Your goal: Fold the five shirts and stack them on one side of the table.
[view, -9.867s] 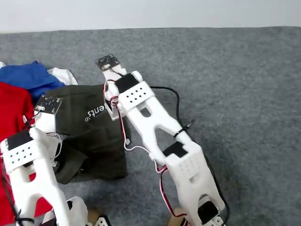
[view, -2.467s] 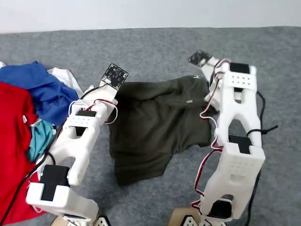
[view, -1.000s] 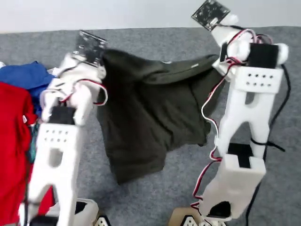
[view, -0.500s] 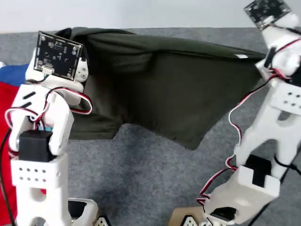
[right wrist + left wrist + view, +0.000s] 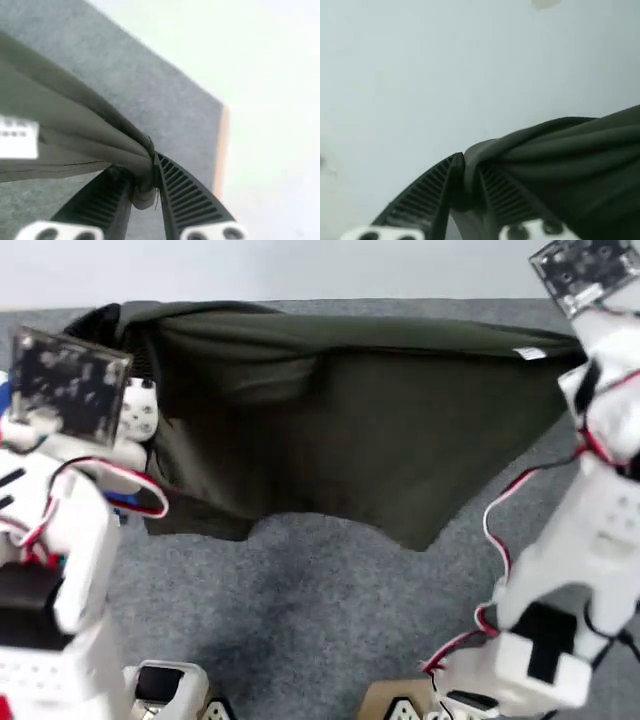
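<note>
Left end effector [image 5: 468, 164] pinching shirt [image 5: 350, 430] corner | right end effector [image 5: 143, 169] pinching opposite corner; shirt stretched between

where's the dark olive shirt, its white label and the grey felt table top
dark olive fabric shirt [image 5: 350, 430], high view, middle of the hanging cloth
small white sewn label [image 5: 530, 353], high view, centre of the label
grey felt table top [image 5: 300, 630], high view, bare patch near the arm bases

Open grey table [image 5: 320, 615] below the taut dark shirt [image 5: 350, 425], a mid-air curtain.
</note>
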Robot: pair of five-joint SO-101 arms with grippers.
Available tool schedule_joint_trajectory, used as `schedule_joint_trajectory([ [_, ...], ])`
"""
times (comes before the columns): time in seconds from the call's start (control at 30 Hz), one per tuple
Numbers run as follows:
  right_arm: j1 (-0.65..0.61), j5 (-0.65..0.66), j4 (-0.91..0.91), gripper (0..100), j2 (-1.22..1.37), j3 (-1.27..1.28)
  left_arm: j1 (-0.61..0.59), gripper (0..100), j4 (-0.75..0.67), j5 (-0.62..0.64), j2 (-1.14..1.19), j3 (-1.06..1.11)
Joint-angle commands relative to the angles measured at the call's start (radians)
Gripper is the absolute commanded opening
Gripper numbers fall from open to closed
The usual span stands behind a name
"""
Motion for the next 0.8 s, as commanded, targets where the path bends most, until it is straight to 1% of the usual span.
schedule_joint_trajectory([
  [0.0,0.038,-0.009,0.027,1.0,-0.119,-0.048,0.061,0,0.049,0.009,-0.035,-0.13],
  [0.1,0.044,-0.008,0.025,1.0,-0.183,-0.048,0.115,0,0.086,0.008,-0.035,-0.183],
  [0.27,0.084,-0.009,0.001,1.0,-0.282,-0.048,0.117,0,0.143,-0.003,-0.057,-0.262],
  [0.5,0.194,-0.003,-0.027,1.0,-0.394,-0.048,0.117,0,0.216,-0.175,-0.147,-0.303],
  [0.67,0.193,0.066,0.008,1.0,-0.463,-0.043,0.115,0,0.29,-0.269,-0.221,-0.303],
  [0.77,0.196,0.078,0.038,1.0,-0.492,-0.04,0.114,0,0.336,-0.293,-0.244,-0.303],
])
